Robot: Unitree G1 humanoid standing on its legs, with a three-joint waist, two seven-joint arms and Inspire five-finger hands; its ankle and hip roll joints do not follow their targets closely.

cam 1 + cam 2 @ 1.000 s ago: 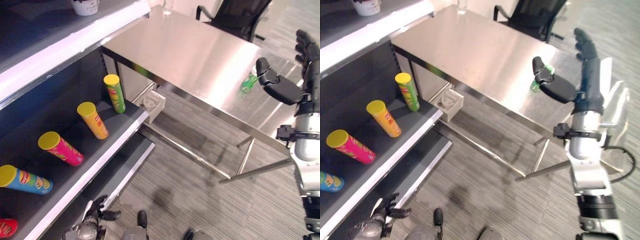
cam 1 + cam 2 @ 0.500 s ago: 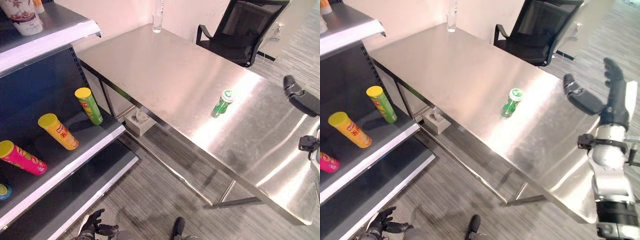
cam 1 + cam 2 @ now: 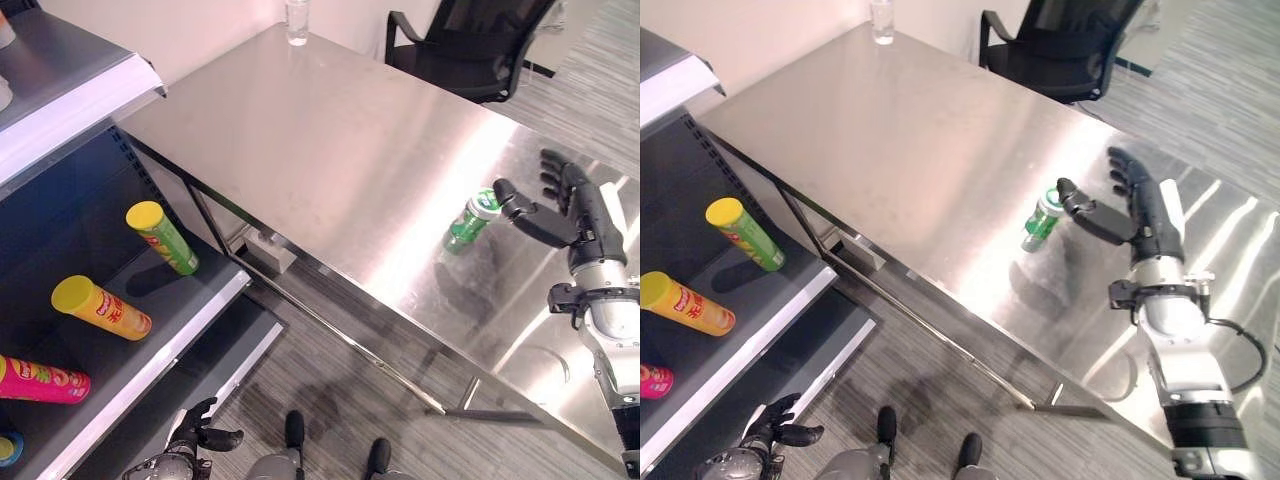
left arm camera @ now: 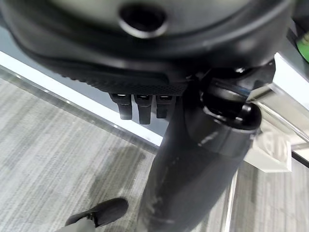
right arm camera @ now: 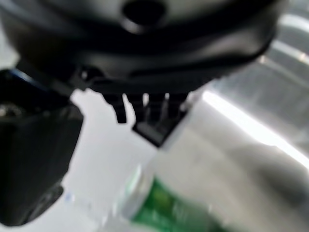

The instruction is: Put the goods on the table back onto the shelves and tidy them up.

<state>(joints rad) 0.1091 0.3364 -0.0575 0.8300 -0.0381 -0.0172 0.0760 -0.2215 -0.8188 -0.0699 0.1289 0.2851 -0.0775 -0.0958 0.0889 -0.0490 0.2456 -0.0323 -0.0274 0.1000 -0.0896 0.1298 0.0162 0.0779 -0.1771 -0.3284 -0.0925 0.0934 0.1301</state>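
— Steel top, one green can (image 3: pixel 469 220) on it, standing upright around the middle of the table's depth. Where is the right hand (image 3: pixel 1130 210)?

— Just beside the can, on its far-right side. Its fingers are straight and spread, the thumb reaching toward the can's lid, and nothing is held; I cannot tell whether the thumb tip touches it.

— And the left hand (image 3: pixel 195 432)?

— Well above the floor, in front of the shelves (image 3: pixel 190 330), fingers loosely spread and empty.

— So the step is the grab. How would you do it well?

— Bring the palm square to the can's side, thumb on one flank and fingers on the other, at mid-height rather than at the lid. It looks light and smooth, so a push from the thumb alone could tip it. Close only once the can sits between thumb and fingers.

— Then the shelf?

— Yes, beside the tubes (image 3: pixel 160 237) standing upright in a row on the lower shelf.
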